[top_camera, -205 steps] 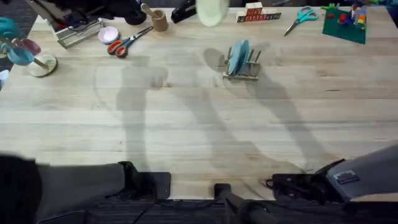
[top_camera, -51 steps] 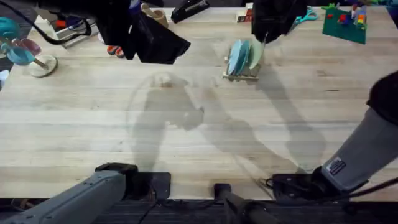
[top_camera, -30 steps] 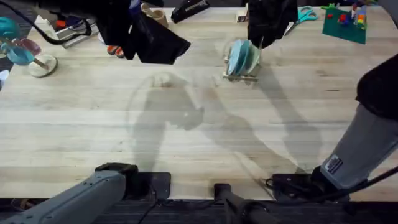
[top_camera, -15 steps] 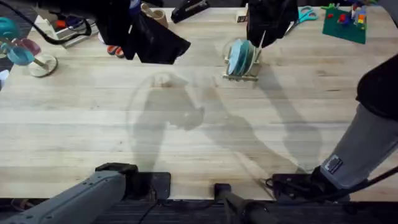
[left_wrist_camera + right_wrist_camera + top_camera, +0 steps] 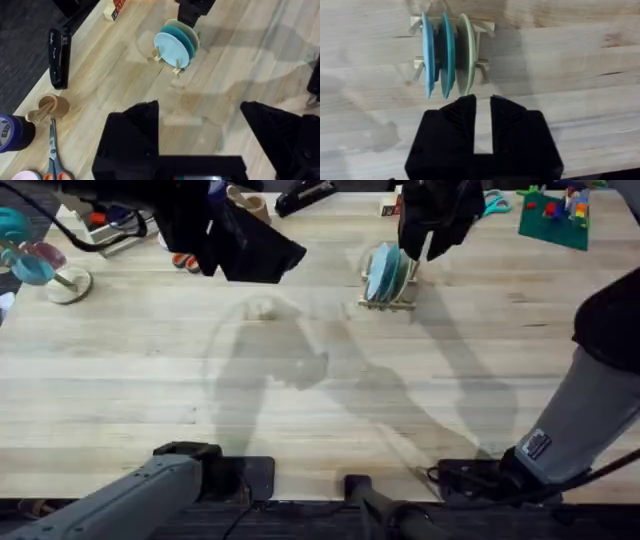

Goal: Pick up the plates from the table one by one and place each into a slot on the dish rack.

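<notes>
Three plates stand on edge in the dish rack [image 5: 482, 65]: a sky blue one [image 5: 426, 55], a deeper blue one [image 5: 445, 52] and a cream one [image 5: 465, 50]. In the overhead view the dish rack [image 5: 390, 302] sits at the table's [image 5: 320, 400] far middle, and my right gripper [image 5: 426, 248] hovers just above the cream plate [image 5: 403, 270]. My right gripper [image 5: 482, 120] is open by a narrow gap and holds nothing. My left gripper [image 5: 200, 125] is wide open and empty, raised over the far left [image 5: 255, 250], with the rack [image 5: 177, 70] ahead of it.
A black stapler [image 5: 57, 57], a wooden cup [image 5: 50, 106] and orange scissors [image 5: 52, 165] lie near the far left edge. A green block board [image 5: 555, 218] and teal scissors [image 5: 490, 202] are at the far right. The near half of the table is bare wood.
My right gripper brought the cream plate down into the rack beside the blue ones and has just let go. The left arm has stayed still over the last second.
</notes>
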